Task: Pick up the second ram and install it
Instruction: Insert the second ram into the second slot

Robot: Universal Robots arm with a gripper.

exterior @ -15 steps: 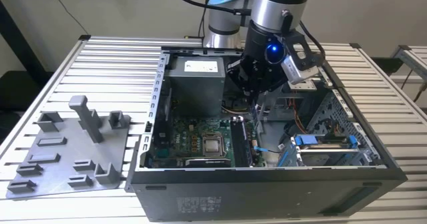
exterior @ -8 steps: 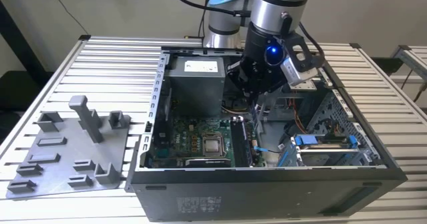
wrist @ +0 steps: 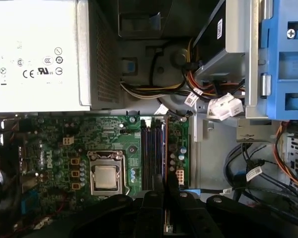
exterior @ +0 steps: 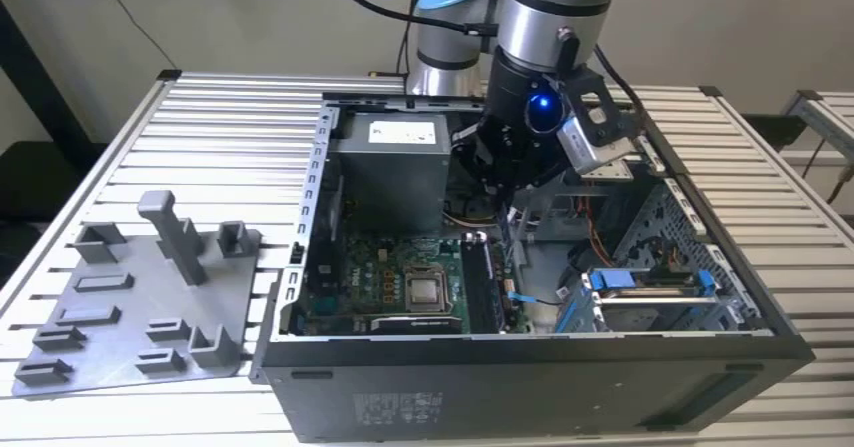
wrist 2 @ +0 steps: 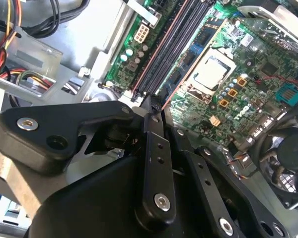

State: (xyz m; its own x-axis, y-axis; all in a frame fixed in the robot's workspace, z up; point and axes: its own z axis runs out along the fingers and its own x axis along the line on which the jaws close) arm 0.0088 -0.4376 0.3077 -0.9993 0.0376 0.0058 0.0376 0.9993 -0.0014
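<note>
Clamped edge-on, apparently, in the closed black gripper [wrist: 164, 187]: second ram [wrist: 168, 225], poised directly over the motherboard's memory slots [wrist: 153, 148], long axis parallel to them, inside the open computer case [exterior: 534, 352].

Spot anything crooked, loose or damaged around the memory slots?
Nothing stands out. The memory slots run straight and parallel, the processor sits square beside them, and the pincer is over the slots' end.
</note>
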